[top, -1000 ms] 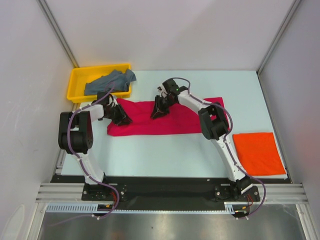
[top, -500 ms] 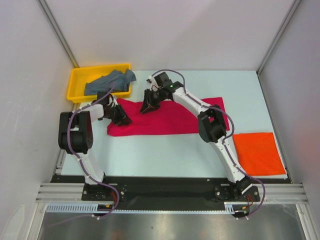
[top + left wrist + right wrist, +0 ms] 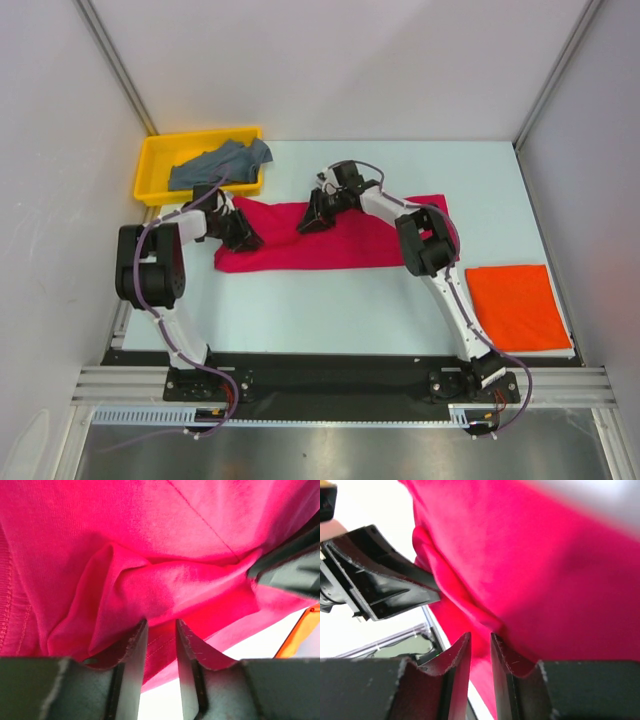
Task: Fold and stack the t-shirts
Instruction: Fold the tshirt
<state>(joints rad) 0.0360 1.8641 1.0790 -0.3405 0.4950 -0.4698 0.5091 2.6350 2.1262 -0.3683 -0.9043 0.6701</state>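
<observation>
The crimson-pink t-shirt lies as a long band across the table's middle. At its left end my left gripper is part open around a bunched fold of it, and the fold runs down between the jaws. Over the middle of the shirt's width, my right gripper is part open at a ridge of the same cloth. The orange-red t-shirt lies folded flat at the right front. In the yellow tray at the back left, the grey-blue t-shirt lies crumpled.
White walls and metal posts close in the table on the left, back and right. The two grippers are close together, and each shows in the other's wrist view. The arm bases stand on the black rail at the front.
My right gripper swung left over the shirt, the cloth staying where it lay, then came back right to near where it began. The left gripper stayed put.
</observation>
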